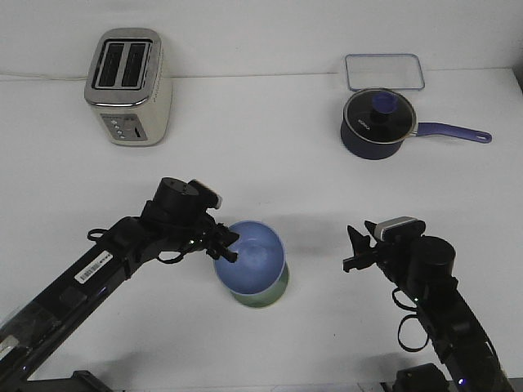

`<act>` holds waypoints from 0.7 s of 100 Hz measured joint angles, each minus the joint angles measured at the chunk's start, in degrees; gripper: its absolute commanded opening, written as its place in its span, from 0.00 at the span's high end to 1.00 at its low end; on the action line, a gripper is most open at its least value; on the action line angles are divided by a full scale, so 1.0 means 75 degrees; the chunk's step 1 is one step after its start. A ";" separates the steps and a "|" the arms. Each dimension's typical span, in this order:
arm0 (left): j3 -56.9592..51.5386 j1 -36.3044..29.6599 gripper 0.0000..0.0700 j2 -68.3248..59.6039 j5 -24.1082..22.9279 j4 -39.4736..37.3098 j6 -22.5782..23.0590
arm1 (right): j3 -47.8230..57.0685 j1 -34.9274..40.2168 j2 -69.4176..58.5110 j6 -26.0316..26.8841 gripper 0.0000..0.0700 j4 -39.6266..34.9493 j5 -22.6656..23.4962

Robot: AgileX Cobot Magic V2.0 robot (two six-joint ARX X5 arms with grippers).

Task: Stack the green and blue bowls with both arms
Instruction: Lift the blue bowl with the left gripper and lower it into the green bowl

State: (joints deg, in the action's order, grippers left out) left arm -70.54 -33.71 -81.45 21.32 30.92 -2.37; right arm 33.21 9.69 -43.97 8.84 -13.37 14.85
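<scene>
Front view. The white table (270, 175) carries all items. The blue bowl (249, 260) is in the air above the green bowl (276, 292), just below table centre; only a crescent of green rim and wall shows at the blue bowl's 4 to 6 o'clock side. The blue bowl is tilted, with its opening tipped up toward 11 o'clock.

The left arm (98, 265) enters from 7 o'clock and reaches toward the bowls. The left gripper (226, 247) is at the blue bowl's rim at 9 o'clock, with its fingertips touching or overlapping the rim edge. Whether the jaws are clamped on the rim or merely beside it cannot be determined from this angle.

The right arm (445, 314) enters from 5 o'clock. The right gripper (354, 249) is well apart from the bowls at their 3 o'clock side, pointing toward them. Its thin fingers appear clearly parted and hold nothing.

At the table's 11 o'clock area stands a cream two-slot toaster (128, 86). At 1 o'clock sits a dark navy saucepan (376, 124) with a lid and a purple handle pointing to 3 o'clock. Just behind it lies a clear rectangular container lid (384, 71).
</scene>
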 measured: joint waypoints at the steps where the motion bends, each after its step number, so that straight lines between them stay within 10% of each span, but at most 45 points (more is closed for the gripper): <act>1: 0.0000 -0.0023 0.98 -0.0003 0.0000 0.0012 0.0006 | 0.0000 0.0000 0.0003 -0.0003 0.60 -0.0003 0.0000; 46: 0.0000 -0.0472 0.96 -0.0842 -0.0052 0.0519 0.0277 | 0.0000 0.0000 0.0000 0.0000 0.60 -0.0009 0.0000; 70: 0.0000 -0.0548 0.41 -0.1040 -0.0052 0.0443 0.0338 | 0.0000 0.0000 0.0000 0.0000 0.60 -0.0009 0.0000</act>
State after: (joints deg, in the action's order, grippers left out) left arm -70.54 -37.82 -89.25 20.93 34.24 0.16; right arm 33.21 9.69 -43.97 8.84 -13.43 14.85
